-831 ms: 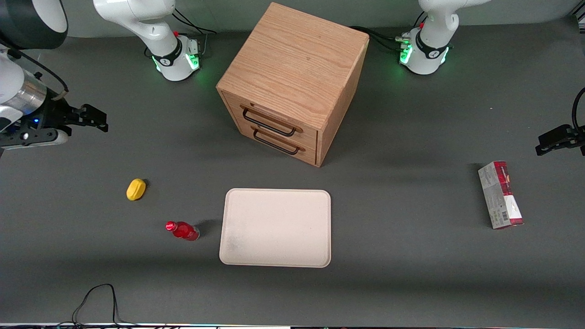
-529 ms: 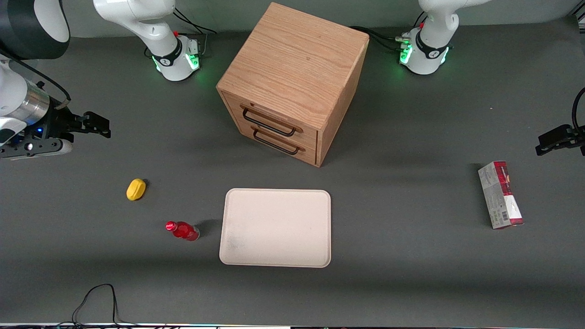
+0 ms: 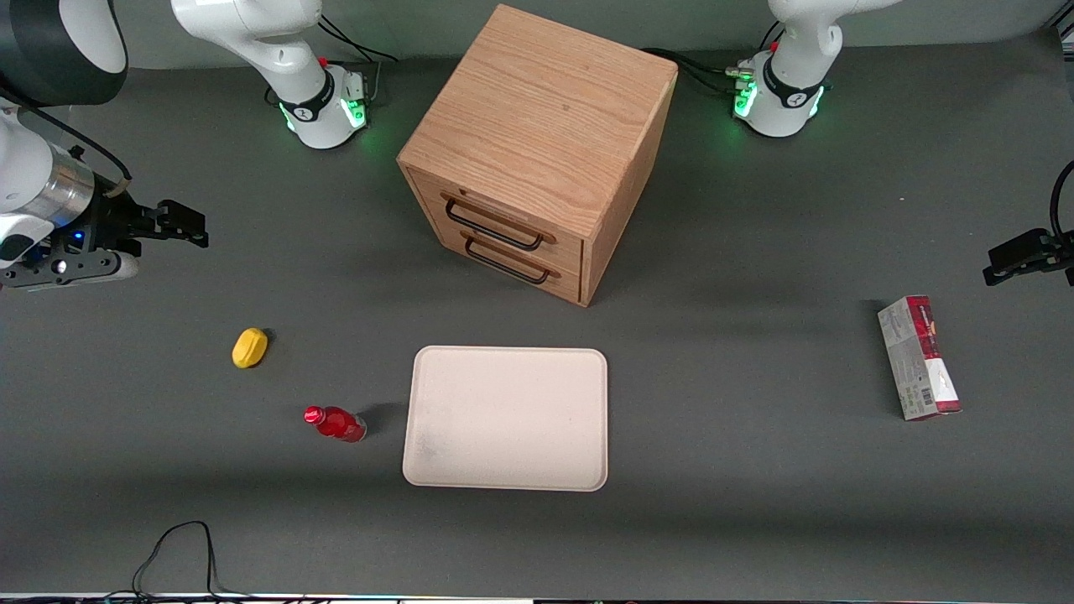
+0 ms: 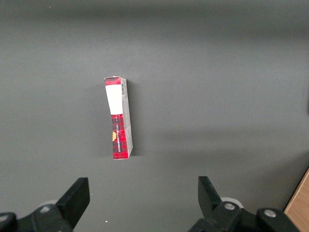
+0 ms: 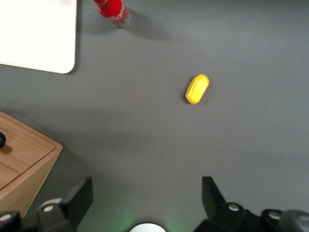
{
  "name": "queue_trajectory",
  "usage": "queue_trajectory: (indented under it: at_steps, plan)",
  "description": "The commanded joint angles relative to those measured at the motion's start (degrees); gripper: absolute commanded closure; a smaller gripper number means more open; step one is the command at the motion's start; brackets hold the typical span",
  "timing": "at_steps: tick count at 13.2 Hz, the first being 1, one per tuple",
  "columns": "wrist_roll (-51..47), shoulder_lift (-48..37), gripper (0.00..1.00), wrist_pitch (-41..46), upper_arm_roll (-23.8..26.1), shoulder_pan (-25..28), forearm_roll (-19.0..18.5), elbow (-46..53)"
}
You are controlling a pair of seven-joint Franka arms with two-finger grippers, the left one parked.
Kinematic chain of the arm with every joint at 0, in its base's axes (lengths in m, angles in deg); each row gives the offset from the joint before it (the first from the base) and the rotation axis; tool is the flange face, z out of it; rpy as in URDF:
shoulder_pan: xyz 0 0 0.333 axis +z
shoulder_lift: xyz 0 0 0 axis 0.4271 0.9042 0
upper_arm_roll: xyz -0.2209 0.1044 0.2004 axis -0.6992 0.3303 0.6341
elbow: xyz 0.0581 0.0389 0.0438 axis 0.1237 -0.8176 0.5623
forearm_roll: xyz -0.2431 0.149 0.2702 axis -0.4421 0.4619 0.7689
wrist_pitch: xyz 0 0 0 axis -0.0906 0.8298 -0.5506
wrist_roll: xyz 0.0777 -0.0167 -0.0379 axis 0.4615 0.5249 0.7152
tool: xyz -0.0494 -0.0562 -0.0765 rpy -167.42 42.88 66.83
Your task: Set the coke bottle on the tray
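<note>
The small red coke bottle with a red cap stands on the grey table just beside the cream-beige tray; the tray holds nothing. In the right wrist view the bottle and a corner of the tray show too. My right gripper hangs high above the table at the working arm's end, farther from the front camera than the bottle and well apart from it. Its fingers stand wide apart with nothing between them.
A yellow lump lies between the gripper and the bottle, also in the right wrist view. The wooden drawer cabinet stands farther back than the tray. A red-and-grey carton lies toward the parked arm's end.
My right gripper has shifted a little toward the middle of the table. The bottle, tray and other things have not moved.
</note>
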Motion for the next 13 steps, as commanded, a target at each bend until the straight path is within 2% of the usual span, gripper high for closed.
queue_trajectory:
  at_steps: [1,13]
  plan:
    - [1.53,-0.14,0.00,1.27,-0.40,-0.28,0.90,1.06]
    - [1.44,0.56,0.00,4.08,-0.23,-0.28,0.81,3.08]
